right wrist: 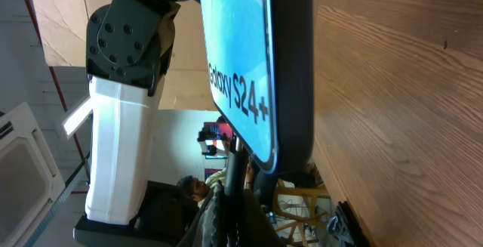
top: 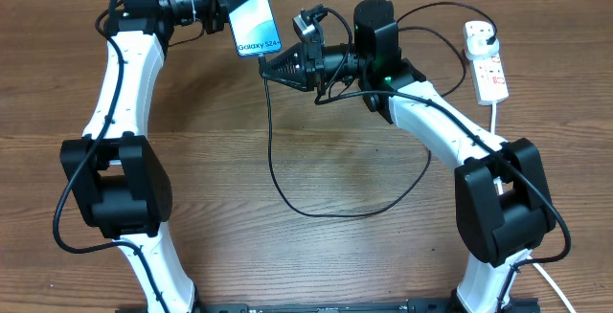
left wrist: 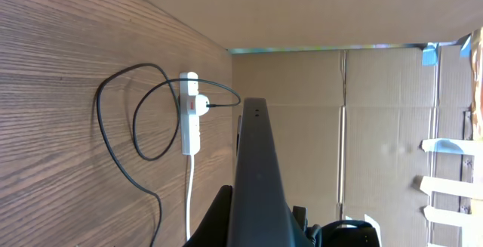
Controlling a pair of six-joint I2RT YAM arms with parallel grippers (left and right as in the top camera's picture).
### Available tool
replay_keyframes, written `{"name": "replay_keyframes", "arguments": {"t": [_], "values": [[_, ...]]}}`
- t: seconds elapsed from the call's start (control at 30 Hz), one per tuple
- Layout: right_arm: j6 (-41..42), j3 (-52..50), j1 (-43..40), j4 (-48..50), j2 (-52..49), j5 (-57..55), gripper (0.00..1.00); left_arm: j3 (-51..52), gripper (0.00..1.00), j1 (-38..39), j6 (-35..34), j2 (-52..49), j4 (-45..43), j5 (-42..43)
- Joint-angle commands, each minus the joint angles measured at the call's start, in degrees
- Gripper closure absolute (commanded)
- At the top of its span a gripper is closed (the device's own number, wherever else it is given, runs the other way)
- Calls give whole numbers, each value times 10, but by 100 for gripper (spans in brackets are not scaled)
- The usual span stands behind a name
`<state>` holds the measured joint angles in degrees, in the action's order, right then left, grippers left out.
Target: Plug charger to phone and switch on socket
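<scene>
Left tool (top: 218,7) is clamped on the phone (top: 249,11) at the far side of the bench (top: 335,265). It holds the phone up with the bottom edge turned toward the right tool (top: 271,64), likely to present the port. Right tool is pinched narrow on the charger (top: 287,193) near its tip, which sits just beside the phone's lower edge. Can't tell if it's seated. Slack cable loops across the bench to the socket (top: 488,64), far right and close beside the right arm. Switch state unreadable.

Phone: slim glossy slab, pale blue screen, black rim. Cable: thin, limp, black. Socket: hard white plastic, red markings. Bench: wood grain.
</scene>
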<state>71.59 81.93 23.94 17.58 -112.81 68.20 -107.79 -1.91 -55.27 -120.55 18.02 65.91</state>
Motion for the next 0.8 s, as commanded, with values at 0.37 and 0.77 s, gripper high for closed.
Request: {"name": "replay_keyframes", "arguments": {"t": [0.37, 0.77], "values": [[-29, -2, -11, -5, 6, -90, 96, -3, 96, 13, -35, 9, 6, 114], [-30, -2, -12, -3, 6, -92, 96, -3, 96, 19, -35, 9, 8, 121]]}}
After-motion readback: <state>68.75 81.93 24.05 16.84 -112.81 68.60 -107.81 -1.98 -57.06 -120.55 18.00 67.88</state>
